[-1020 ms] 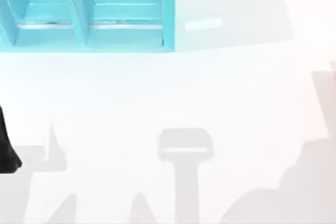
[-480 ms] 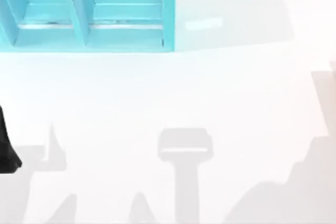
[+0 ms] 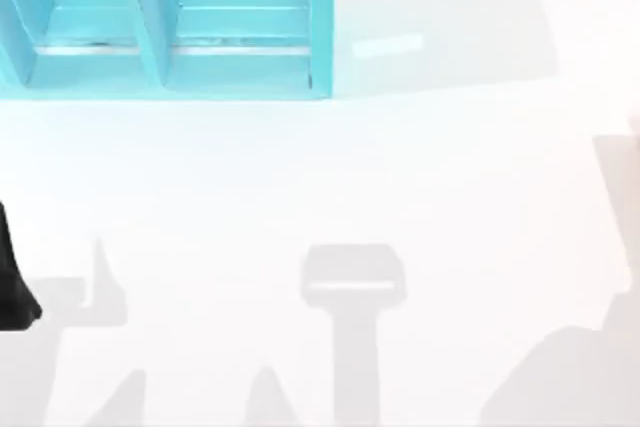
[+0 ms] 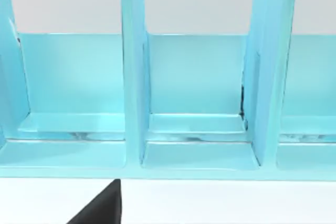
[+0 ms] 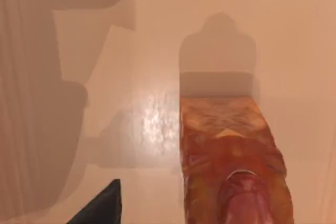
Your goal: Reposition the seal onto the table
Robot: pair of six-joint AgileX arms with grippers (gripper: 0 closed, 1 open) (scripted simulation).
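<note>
**Seal close under the right wrist, above the white table**

Seen from above: broad white table (image 3: 330, 177), glossy and bare in the middle, grey shadows toward six o'clock and four o'clock. Turquoise shelf unit (image 3: 170, 22) at eleven o'clock, standing on the table, two open compartments facing the camera, split by an upright divider. Dark piece of the left arm (image 3: 14, 282) at nine o'clock, at the very edge, parked.

From the left wrist: same shelf unit (image 4: 197, 98) straight ahead, three compartments visible between upright dividers, white table (image 4: 226, 203) below it. One black finger (image 4: 100, 208) of the left gripper poking in; open or closed, cannot tell.

From the right wrist: the seal (image 5: 231, 161) very near the lens, orange-amber body with a reddish rounded end, its shadow cast on the table (image 5: 157, 35) beyond. Possibly held in the right gripper, though contact cannot be seen. One dark finger (image 5: 102, 207) beside it, apart from the seal.
</note>
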